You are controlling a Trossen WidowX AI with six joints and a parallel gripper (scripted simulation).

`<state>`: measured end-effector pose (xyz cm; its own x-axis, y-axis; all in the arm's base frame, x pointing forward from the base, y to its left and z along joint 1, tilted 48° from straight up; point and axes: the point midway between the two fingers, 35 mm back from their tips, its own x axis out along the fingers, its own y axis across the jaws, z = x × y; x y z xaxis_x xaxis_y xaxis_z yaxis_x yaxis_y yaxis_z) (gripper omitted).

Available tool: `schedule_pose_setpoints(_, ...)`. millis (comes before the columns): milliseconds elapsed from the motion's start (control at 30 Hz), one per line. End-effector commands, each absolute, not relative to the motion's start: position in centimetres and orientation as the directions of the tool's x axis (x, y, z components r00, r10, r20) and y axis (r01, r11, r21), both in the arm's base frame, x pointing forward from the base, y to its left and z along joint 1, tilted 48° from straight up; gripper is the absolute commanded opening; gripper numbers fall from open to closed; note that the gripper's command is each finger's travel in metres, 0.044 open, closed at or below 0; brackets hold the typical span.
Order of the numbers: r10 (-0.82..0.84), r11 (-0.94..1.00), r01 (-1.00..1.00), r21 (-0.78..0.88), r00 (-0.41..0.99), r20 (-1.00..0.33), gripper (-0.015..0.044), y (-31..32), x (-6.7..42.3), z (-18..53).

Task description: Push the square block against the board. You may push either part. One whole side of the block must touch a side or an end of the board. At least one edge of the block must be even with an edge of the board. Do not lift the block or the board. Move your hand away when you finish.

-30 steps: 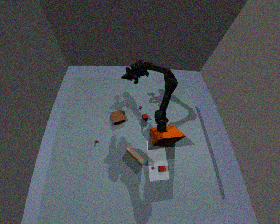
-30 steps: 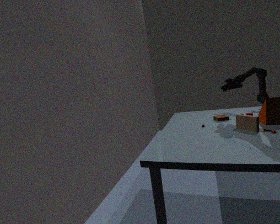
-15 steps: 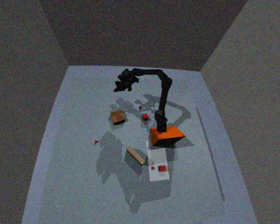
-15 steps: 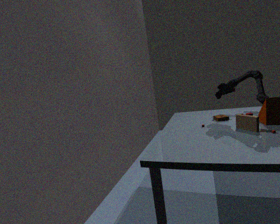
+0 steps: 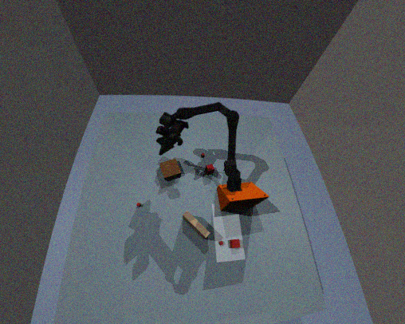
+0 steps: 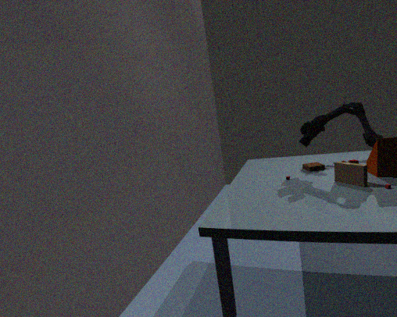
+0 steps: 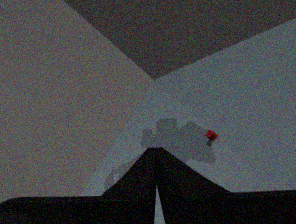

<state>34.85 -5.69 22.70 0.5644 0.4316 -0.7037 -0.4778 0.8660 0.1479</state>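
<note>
The square block (image 5: 171,167) (image 6: 313,166) is brown and flat and lies on the table left of the arm's base. The board (image 5: 196,224) (image 6: 350,173) is a pale wooden plank. It lies apart from the block, nearer the front, beside a white sheet. My gripper (image 5: 163,151) (image 6: 303,142) (image 7: 154,154) is shut and empty. It hangs in the air above and just behind the block, touching neither part. In the wrist view its closed fingers point at the table, and the block and the board are out of view.
The orange arm base (image 5: 240,195) (image 6: 390,156) stands right of the block. A white sheet (image 5: 228,239) carries a red cube (image 5: 235,243). Another red cube (image 5: 210,168) and small red markers (image 5: 139,204) (image 7: 211,134) lie on the table (image 5: 107,140). Its edge (image 6: 300,235) is near the front.
</note>
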Motion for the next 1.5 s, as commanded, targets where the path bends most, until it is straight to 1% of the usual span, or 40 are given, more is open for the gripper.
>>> schedule_pose_setpoints(0,0.429,0.860,-0.478,0.180,0.484,-0.763,0.0000,-3.9,35.1,20.2)
schedule_pose_setpoints(167,0.414,0.855,-0.478,0.203,0.390,-0.822,0.0000,-1.9,35.2,17.5)
schedule_pose_setpoints(433,0.376,0.874,-0.401,0.273,0.201,-0.905,0.0000,2.1,34.4,12.8)
schedule_pose_setpoints(667,0.284,0.898,-0.361,0.251,0.038,-0.958,0.0000,5.2,32.9,8.8)
schedule_pose_setpoints(900,0.135,0.920,-0.356,0.165,-0.108,-0.985,0.0000,7.9,30.7,5.0)
schedule_pose_setpoints(1100,-0.023,0.923,-0.381,0.055,-0.197,-0.980,0.0000,9.7,28.4,2.2)
schedule_pose_setpoints(1300,-0.199,0.900,-0.429,-0.080,-0.241,-0.950,0.0000,11.0,26.0,-0.2)
schedule_pose_setpoints(1467,-0.349,0.854,-0.480,-0.202,-0.239,-0.906,0.0000,11.7,24.0,-1.8)
